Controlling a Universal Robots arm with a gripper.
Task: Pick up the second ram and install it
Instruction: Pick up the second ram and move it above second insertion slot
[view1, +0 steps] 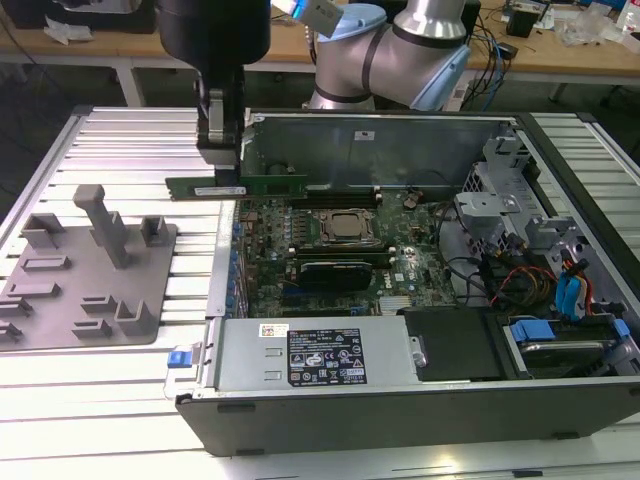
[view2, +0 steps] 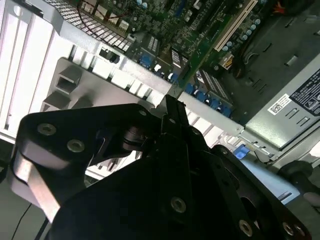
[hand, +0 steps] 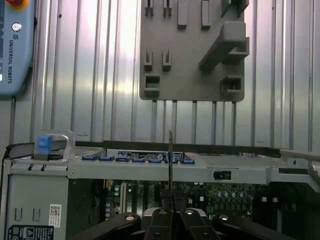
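- Pincer (view1: 221, 170) of mine is clamped on the second ram (view1: 265, 186), with my fingers pressing its two flat faces
- In the exterior view the stick lies level and lengthwise below my fingers; I grip it off-centre, so the longer part sticks out toward the exterior view's right
- The ram hangs in the air, above the wall of the open computer case (view1: 400, 410) on the exterior view's left
- Its shorter end reaches out over the slatted table (view1: 130, 130), and its longer end over the edge of the motherboard (view1: 410, 265)
- It touches neither the board nor the case, and it is apart from the CPU socket (view1: 345, 228), which lies lower and further toward the exterior view's right
- In the first wrist view I see the ram (hand: 170, 160) edge-on, as a thin upright line rising from between my fingers (hand: 161, 220)
- Beyond it in that view are the case wall and the grey fixture plate (hand: 190, 65)
- In the exterior view that plate (view1: 60, 300) lies flat on the table, well apart from the ram, toward the exterior view's left
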